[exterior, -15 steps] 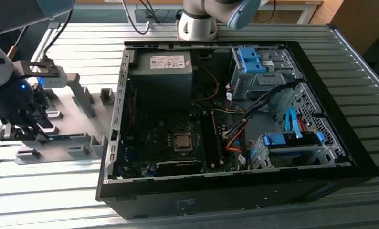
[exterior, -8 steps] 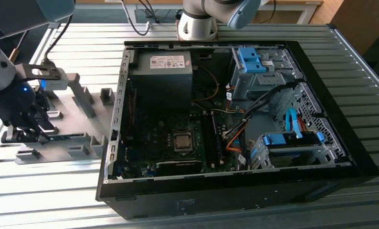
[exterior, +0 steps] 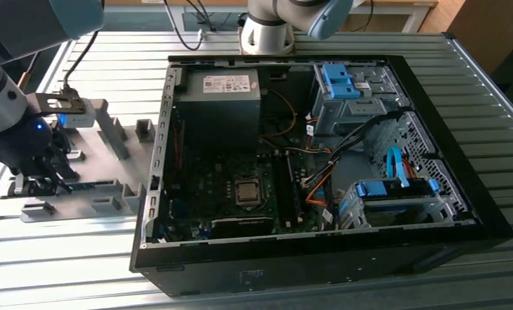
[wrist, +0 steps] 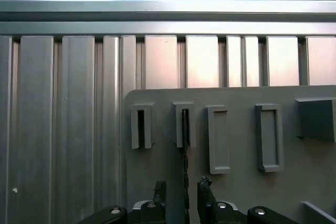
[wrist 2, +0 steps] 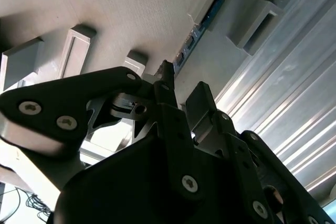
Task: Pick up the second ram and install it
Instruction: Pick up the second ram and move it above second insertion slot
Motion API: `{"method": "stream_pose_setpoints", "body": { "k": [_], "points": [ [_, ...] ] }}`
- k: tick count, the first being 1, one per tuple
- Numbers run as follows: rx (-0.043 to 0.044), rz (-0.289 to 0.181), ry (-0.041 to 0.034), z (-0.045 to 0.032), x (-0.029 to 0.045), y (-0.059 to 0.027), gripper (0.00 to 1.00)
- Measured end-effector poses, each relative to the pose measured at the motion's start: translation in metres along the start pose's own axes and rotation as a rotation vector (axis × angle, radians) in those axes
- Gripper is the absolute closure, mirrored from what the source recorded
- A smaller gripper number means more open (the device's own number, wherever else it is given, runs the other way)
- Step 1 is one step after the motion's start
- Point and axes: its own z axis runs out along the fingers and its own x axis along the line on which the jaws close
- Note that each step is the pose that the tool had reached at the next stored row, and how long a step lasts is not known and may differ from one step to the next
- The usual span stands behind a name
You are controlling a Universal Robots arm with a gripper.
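A: Exterior view, what was around?
B: An open computer case (exterior: 325, 258) lay on the slatted table (exterior: 127, 45). It held a motherboard (exterior: 200, 184), a power supply (exterior: 218, 97) and orange cables (exterior: 318, 181). A grey fixture plate (exterior: 119, 169) sat just beside the case, on the exterior view's left.
A: Arm pose?
B: The arm (exterior: 15, 129) reached down over that plate, with the gripper (exterior: 39, 184) pointed at it.
A: Second wrist view?
B: The second ram (wrist 2: 210, 17) stood on edge among the plate's blocks. Its near end ran in between the fingers (wrist 2: 199, 98).
A: First wrist view?
B: The ram showed edge-on, its far end seated in a slot block (wrist: 178, 124). The fingers sat spread, one on each side of the stick. A gap showed on both sides, so they weren't clamping it.
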Motion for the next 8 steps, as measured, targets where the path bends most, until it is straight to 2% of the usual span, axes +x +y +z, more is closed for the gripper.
{"method": "stream_pose_setpoints", "body": {
  "k": [8],
  "points": [
    [0.0002, 0.0, -0.0002, 0.0033, 0.0001, 0.0012, 0.63]
  ]
}}
